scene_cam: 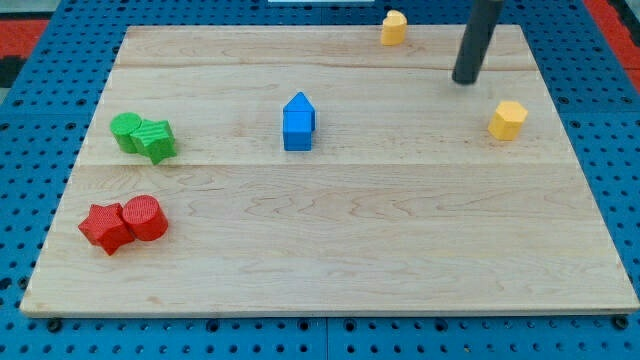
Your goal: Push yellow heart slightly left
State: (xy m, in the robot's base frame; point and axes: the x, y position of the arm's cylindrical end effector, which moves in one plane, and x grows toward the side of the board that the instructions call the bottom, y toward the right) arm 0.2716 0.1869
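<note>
The wooden board (330,250) fills most of the view and lies on a blue pegboard table (30,330). The arm carries no claw, so there is nothing to open or close: it ends in a dark rod (476,40) coming down from the view's top, and my tip (466,79) rests on the board near its upper right part, touching no block.

Well to the view's left of my tip and a little lower stand two blue blocks (298,123), a cube and a triangle behind it. Far left and lower lie two green blocks (142,136), touching each other; lower still, far left, a red star (105,228) touches a red cylinder (146,218).

Two yellow blocks sit nearest. One (508,120) is just to the lower right of my tip, apart from it. The other (394,27) is to the upper left, at the board's top edge. The heart is the one at the top edge.
</note>
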